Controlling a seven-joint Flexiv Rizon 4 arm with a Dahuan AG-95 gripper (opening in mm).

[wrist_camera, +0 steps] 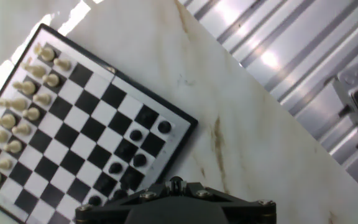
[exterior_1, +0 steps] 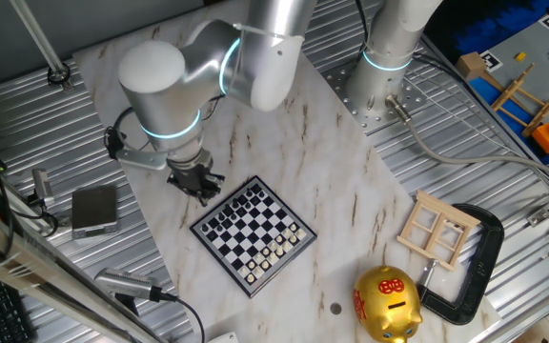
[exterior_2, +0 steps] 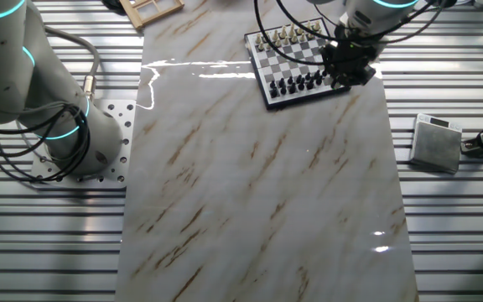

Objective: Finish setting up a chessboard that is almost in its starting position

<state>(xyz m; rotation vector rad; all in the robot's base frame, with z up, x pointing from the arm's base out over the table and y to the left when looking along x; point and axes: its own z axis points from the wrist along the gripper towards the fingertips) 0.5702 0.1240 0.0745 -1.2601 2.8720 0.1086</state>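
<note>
Nearby, piggy bank [exterior_1: 387, 303], wooden frame [exterior_1: 437, 228]; chessboard [exterior_1: 253, 234] partly obstructed; jaws' state unclear.

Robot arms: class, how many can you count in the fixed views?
1. One arm reaches over the chessboard with its gripper at the board's edge; the arm's base stands beside the marble top.

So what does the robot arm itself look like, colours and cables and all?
The arm is chunky and rounded, in silver-grey with white caps and glowing cyan rings at the joints. Its black end effector is compact and hangs below the wrist. Black cables loop beside the wrist, and a grey hose runs from the base.
</note>
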